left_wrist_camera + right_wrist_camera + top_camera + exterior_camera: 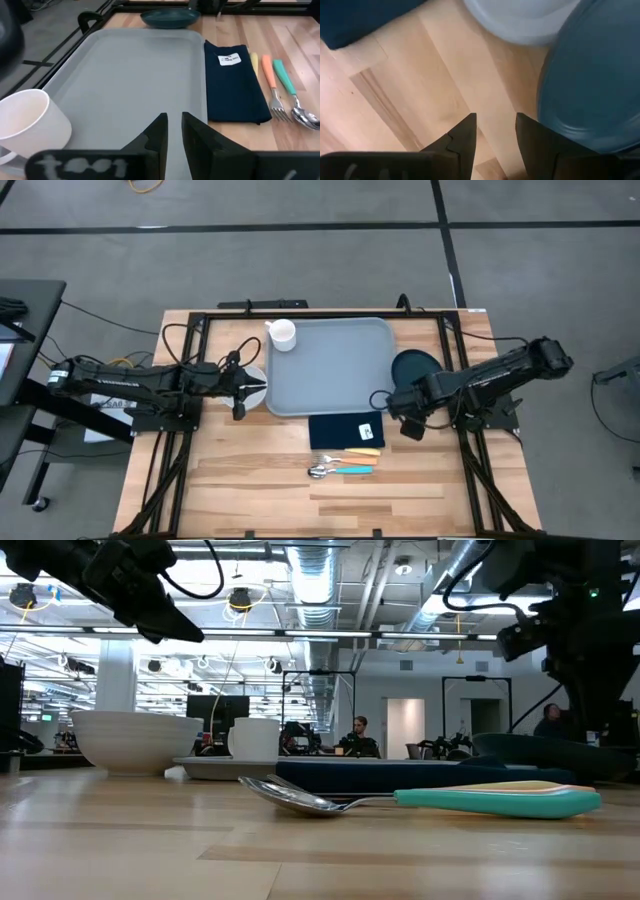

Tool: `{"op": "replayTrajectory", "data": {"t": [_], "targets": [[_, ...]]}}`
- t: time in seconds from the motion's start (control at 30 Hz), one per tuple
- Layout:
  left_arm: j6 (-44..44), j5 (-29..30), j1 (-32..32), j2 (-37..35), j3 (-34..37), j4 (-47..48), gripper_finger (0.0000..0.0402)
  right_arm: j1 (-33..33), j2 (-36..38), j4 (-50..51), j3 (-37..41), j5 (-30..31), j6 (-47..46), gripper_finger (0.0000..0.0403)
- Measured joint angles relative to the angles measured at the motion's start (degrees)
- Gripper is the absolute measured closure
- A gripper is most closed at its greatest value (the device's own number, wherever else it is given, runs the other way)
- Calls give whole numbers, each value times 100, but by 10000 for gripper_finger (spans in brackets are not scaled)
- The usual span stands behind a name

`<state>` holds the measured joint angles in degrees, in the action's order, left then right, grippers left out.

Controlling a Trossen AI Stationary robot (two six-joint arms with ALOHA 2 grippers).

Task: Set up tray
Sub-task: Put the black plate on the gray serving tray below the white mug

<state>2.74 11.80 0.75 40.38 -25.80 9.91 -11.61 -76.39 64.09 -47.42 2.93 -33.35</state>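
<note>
The grey-blue tray lies flat mid-table with a white cup standing on its far-left corner. A round dark teal plate rests on the table by the tray's right edge. A white bowl sits at the tray's left edge. My left gripper hovers above the bowl, facing across the tray, empty and open by a narrow gap. My right gripper points down at bare wood between plate, tray corner and napkin, open and empty.
A folded dark navy napkin lies on the table near the tray's near edge. Beside it lie several pieces of cutlery with coloured handles, the teal-handled spoon nearest. Bare wood stretches along the table's near side.
</note>
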Motion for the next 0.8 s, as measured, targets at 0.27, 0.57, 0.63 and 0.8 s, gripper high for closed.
{"op": "replayTrajectory", "data": {"t": [0.27, 0.57, 0.63, 0.8], "targets": [[0, 1, -2, 0, 0, 20, 357, -313, -86, 74, -179, 420, 100, 274], [4, -3, -2, 0, 0, 72, 357, -1075, 280, 603, -179, 2016, 346, 274], [4, -4, -2, 0, -2, 119, 357, -1097, 463, 584, -179, 2037, 321, 274], [4, -3, -2, 0, -2, 177, 357, -1035, 951, 564, 32, 2025, 12, 274]]}}
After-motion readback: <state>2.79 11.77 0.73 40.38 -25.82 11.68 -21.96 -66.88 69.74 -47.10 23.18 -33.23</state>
